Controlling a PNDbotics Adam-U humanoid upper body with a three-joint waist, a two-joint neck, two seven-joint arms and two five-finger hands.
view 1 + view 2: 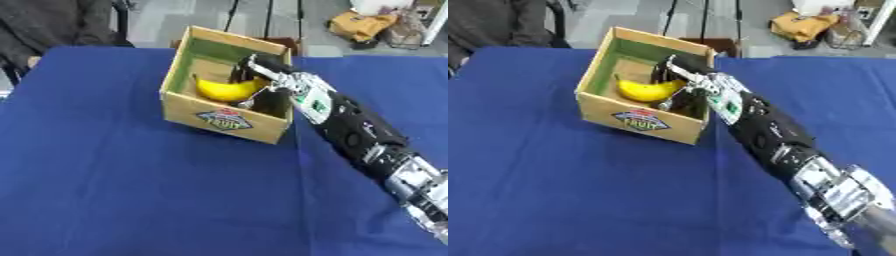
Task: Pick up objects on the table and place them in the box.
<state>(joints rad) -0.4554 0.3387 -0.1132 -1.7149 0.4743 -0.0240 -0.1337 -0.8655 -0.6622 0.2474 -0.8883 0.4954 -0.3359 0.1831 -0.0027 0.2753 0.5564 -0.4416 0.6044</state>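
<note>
right robot hand point(262, 82): arm comes in from the near right, reaching over the box's right wall, fingers curled round the banana
banana point(226, 89): yellow, inside the box, up against the hand
box point(642, 118): cardboard with a green lining, open top, sits toward the far middle of the table
label point(642, 120): front wall, reads "FRUIT" I think
table point(131, 190): blue cloth, tons of bare room near and left

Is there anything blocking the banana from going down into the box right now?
Nothing visible blocks it. The banana is already inside the cardboard box, below its rim, with the right hand reaching in over the right wall beside it. Whether the fingers are closed on it cannot be seen. The left hand shows in neither view.
</note>
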